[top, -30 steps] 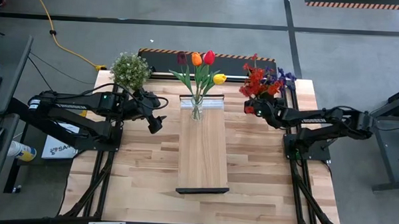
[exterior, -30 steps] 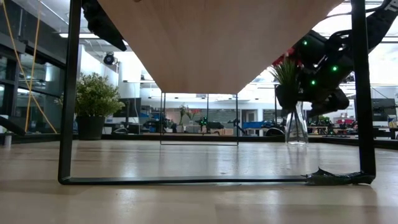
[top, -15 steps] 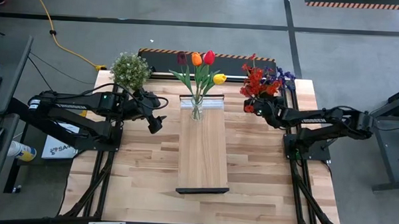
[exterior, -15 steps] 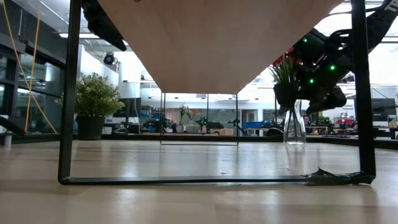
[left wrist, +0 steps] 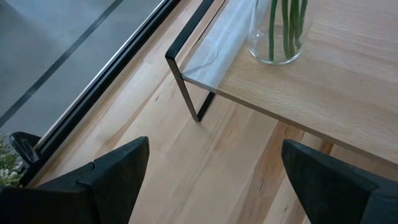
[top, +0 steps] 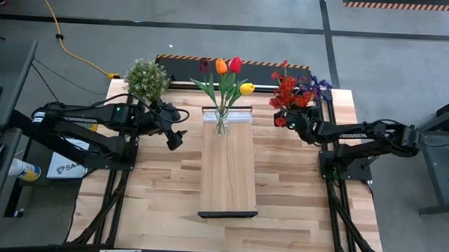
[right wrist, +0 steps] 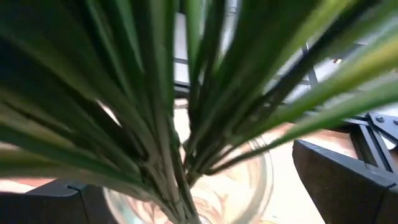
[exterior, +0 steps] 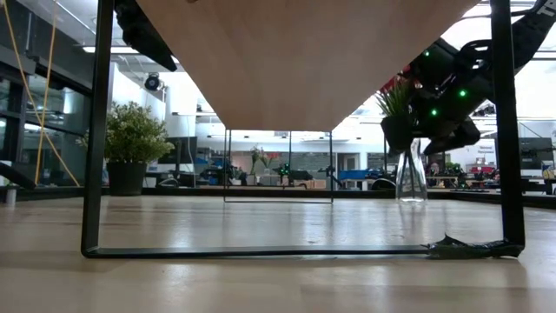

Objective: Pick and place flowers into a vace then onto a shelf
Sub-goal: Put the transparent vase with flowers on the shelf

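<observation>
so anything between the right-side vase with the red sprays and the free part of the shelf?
Nothing visible blocks it. The right gripper is at the second vase of red sprays, right of the shelf. The tulip vase stands at the shelf's far end; the near stretch is bare.

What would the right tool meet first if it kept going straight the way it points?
Probably the glass vase and green stems directly before the right tool, filling its wrist view; exact depth is unclear.
</observation>
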`<state>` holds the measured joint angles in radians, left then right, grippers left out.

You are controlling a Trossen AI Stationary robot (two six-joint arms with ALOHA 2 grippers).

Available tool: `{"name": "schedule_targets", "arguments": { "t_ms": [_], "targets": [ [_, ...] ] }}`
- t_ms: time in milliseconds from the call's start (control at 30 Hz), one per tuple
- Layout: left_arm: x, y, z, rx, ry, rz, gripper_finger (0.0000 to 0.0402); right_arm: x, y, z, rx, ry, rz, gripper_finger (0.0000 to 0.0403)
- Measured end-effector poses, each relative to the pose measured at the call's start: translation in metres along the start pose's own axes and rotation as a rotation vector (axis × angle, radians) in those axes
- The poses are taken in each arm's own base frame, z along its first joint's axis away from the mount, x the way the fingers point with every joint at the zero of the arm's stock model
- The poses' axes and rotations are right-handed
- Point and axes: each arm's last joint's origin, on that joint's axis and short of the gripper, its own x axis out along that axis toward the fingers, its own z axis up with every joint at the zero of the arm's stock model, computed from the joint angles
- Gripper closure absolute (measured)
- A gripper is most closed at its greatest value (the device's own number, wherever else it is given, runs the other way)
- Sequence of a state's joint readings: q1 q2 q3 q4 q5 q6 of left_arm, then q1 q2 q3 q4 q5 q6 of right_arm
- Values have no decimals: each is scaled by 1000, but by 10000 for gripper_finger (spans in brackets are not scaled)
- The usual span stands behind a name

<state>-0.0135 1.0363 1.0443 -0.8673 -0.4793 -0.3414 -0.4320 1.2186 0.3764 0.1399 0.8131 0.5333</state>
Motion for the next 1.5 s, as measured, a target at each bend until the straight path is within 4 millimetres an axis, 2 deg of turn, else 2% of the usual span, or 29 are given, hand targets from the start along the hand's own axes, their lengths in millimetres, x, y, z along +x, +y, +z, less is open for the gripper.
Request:
{"name": "schedule_targets", "arguments": {
  "t_ms": [500, 733, 1233, 1500],
  "targets": [
    [0, 0, 0, 0, 0, 0, 4, 0, 0, 1, 15, -9, -3, 6],
    [0, 0, 0, 0, 1, 0, 5, 0, -1, 1, 77, -26, -29, 14],
    [0, 1, -2, 12, 23, 8, 5, 5, -3, 0, 120, -21, -62, 96],
    [0, 1, -2, 12, 23, 8, 4, 10, -1, -6, 148, 3, -71, 164]
  ]
}}
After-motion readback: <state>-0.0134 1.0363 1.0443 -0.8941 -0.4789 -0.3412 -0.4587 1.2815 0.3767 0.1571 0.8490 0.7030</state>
